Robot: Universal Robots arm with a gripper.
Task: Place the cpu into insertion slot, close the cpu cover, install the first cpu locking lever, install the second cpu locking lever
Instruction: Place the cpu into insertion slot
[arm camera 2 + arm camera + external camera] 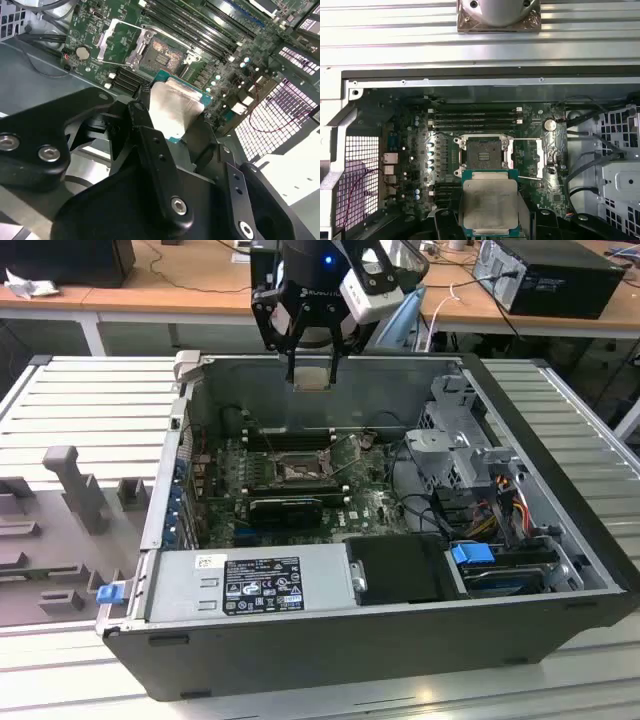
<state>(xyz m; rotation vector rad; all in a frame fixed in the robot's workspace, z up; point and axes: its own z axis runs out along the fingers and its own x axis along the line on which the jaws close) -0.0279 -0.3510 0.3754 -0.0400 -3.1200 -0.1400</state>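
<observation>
My gripper [312, 368] hangs above the open computer case, shut on the cpu [311, 378], a flat square chip with a pale metal top. In both wrist views the cpu [490, 205] [172, 112] sits between the black fingers [145, 130], level and well above the board. Below it lies the insertion slot [483, 152] [162, 52] [297, 470], a dark square socket on the green board, uncovered. The cpu cover [527, 159] [120, 42], a thin silver frame, is swung open and lies beside the socket.
Long black memory slots [475, 117] run beside the socket. A power supply [250, 585] fills the case's near side. A metal drive cage [460, 440] and cables stand on the exterior view's right. Grey fixtures [70, 480] sit on the ribbed table outside the case.
</observation>
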